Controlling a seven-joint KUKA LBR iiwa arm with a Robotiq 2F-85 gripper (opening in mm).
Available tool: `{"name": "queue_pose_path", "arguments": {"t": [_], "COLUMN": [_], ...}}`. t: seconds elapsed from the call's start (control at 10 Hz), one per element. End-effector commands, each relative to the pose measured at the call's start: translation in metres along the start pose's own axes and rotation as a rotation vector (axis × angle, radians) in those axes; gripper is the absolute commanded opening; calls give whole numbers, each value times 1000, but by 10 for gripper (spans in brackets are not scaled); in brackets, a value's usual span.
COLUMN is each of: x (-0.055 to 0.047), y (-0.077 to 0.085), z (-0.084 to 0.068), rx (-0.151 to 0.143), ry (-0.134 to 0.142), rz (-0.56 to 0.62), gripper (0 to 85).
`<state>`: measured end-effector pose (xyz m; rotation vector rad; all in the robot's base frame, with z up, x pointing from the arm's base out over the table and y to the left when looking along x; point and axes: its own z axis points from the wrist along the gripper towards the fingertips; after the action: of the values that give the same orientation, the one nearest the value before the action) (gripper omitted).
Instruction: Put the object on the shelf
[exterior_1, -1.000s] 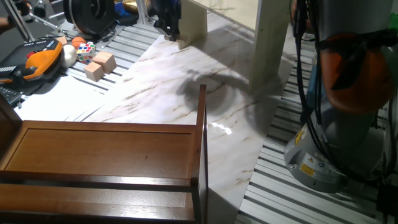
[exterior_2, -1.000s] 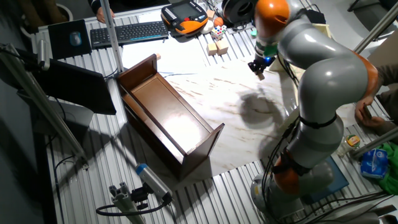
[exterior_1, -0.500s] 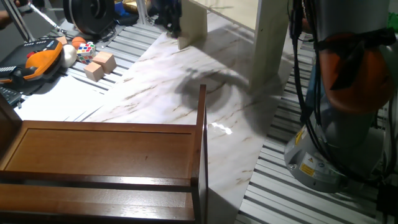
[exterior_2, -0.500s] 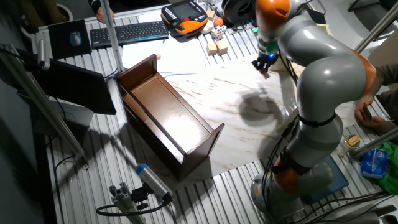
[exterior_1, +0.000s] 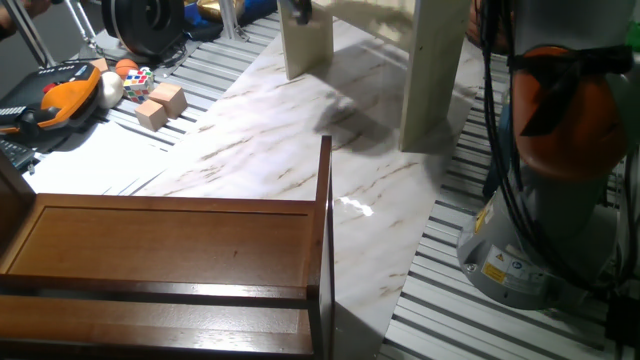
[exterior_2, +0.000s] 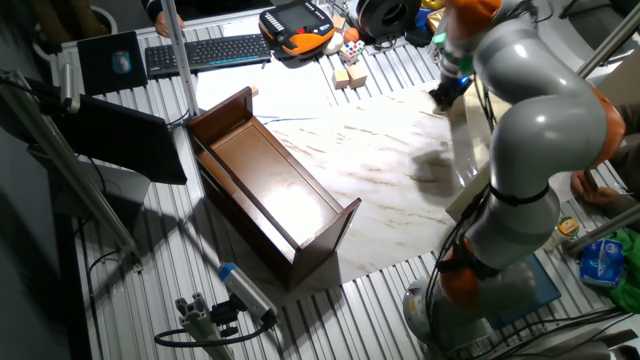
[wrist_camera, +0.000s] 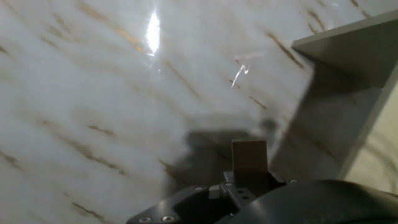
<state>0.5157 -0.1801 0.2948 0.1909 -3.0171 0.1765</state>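
Note:
The hand view shows the object, a thin tan wooden slab, sticking out of my gripper, which is shut on it above the marble tabletop. The shelf appears there as a pale board at the upper right. In one fixed view the shelf stands at the far end of the marble on thick cream uprights, and only a dark bit of the gripper shows at the top edge by the left upright. In the other fixed view the gripper hangs beside the shelf; the object is too small to see there.
A dark reddish-brown wooden unit lies on its side at the near end of the marble sheet. Two light wooden cubes, a puzzle cube and an orange pendant sit at the far left. A keyboard lies beyond.
The arm has carried the slab up and sideways toward the cream shelf, from open marble to right beside the uprights. Its shadow on the marble moved with it.

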Motion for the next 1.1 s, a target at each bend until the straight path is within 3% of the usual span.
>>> {"name": "queue_pose_path", "arguments": {"t": [0.0,0.2,0.4,0.6,0.9,1.0], "x": [3,9,17,24,31,33], "y": [-30,-48,-56,-66,-80,-84], "z": [-3,-14,-13,-7,5,7], "rx": [2,16,66,98,100,87], "ry": [4,10,-4,-14,-32,-35], "rz": [-22,-50,-82,-121,-151,-157], "gripper": [0,0,0,0,0,0]}}
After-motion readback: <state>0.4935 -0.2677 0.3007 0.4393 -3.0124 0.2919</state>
